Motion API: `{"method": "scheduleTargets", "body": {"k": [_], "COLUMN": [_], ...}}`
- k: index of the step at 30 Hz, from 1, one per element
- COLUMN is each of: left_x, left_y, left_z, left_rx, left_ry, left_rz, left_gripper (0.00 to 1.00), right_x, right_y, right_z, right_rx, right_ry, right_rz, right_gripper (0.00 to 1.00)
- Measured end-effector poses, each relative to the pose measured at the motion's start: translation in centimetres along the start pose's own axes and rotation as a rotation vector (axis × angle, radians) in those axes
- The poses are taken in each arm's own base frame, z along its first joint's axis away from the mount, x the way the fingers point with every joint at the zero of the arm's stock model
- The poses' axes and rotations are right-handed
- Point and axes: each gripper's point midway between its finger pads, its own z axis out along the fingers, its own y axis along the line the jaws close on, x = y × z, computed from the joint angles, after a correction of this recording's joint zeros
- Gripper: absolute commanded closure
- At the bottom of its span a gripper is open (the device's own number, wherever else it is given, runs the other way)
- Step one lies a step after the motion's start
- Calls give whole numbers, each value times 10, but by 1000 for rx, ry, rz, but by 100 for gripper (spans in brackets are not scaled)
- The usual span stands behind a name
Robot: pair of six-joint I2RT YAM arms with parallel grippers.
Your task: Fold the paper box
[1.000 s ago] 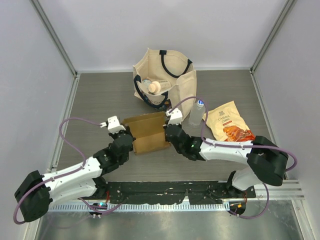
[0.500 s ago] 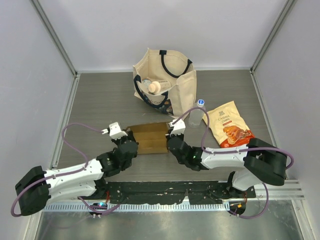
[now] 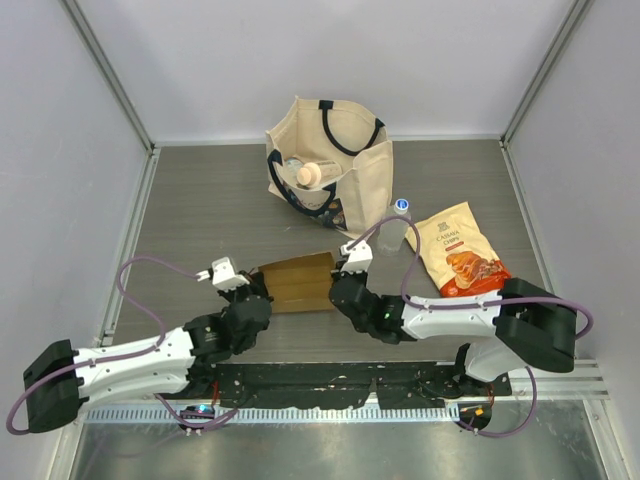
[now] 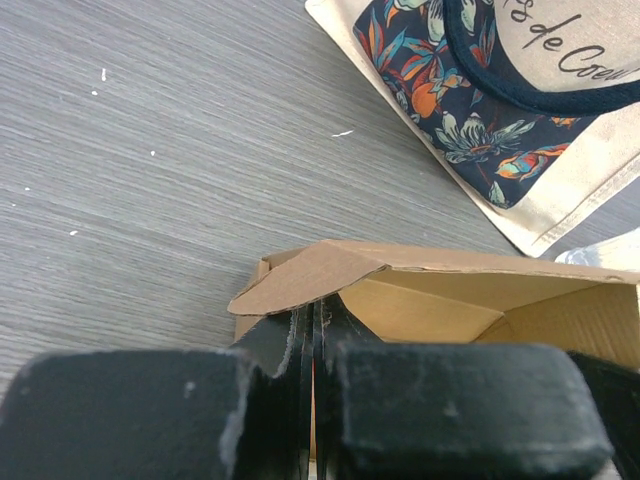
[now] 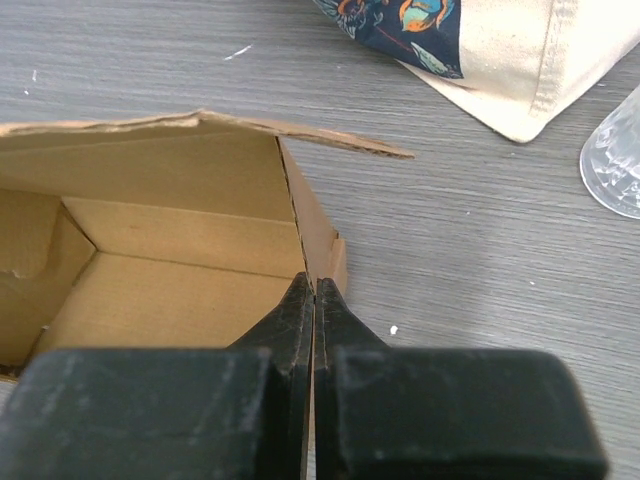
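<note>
Paper box is sitting on the counter just ahead of the two arm bases, pinned between both arms. The left tool is clamping narrow on its 9 o'clock end, and the right tool is clamping narrow on its 3 o'clock end.

From above, the paper box is showing only as a brown panel with a crease or two. The wrist views are giving more. The left wrist camera is looking along the left tool, its fingers pressed together on the end wall, while a bent flap is leaning inward over that corner. The right wrist camera is showing the right tool pinching the upright side wall, the hollow inside lying open at 9 o'clock of it and a thin flap edge jutting past the wall toward 1 o'clock.

At 12 o'clock of the box the tote bag is standing close but apart from the cardboard. A clear bottle is crowding in at 2 o'clock, just beside the right arm's wrist, and the snack pouch is lying beyond it at 3 o'clock. Bare counter is stretching from 9 round to 11 o'clock, out to the side rail.
</note>
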Motion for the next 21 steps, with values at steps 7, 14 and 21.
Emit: {"method": "scheduleTargets", "body": {"k": [7,14,21], "left_x": [-1,0,2], "left_y": [10,12,9], "left_z": [-5,-9,-11], "left_rx": [5,26,45], "left_ry": [-3,7,20], "left_rz": [-19,-32,-36], "left_gripper": [100,100,100], "right_x": [-14,-2,8], "right_y": [11,8,9], "right_z": [-3,-5,-8], "right_rx": [66,121,135], "right_ry": [40,76,72], "right_rz": [107,124,114], "right_gripper": [99,99,99]}}
